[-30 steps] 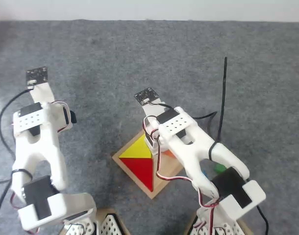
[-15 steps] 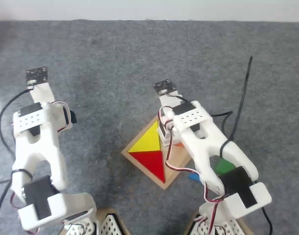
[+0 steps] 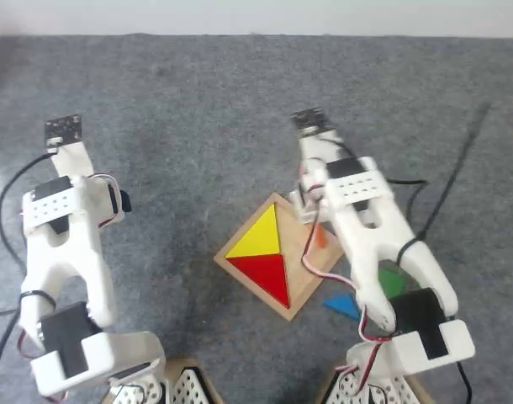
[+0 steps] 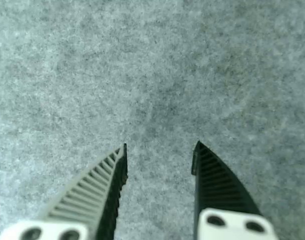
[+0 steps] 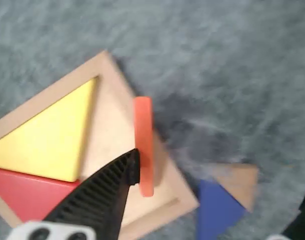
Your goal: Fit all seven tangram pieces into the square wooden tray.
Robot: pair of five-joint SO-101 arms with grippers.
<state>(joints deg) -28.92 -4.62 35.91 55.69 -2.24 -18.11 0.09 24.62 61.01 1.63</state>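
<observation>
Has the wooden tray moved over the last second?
Yes. The wooden tray has slid away from the still left arm, rightward and toward the table's far edge.

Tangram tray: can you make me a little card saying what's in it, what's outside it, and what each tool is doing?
tray: square wooden tray on grey carpet
inside: yellow triangle piece, red triangle piece
outside: blue triangle piece, green piece, beside the tray
right tool: open, one finger against flat orange piece, on edge at the tray
left tool: open over bare carpet
</observation>
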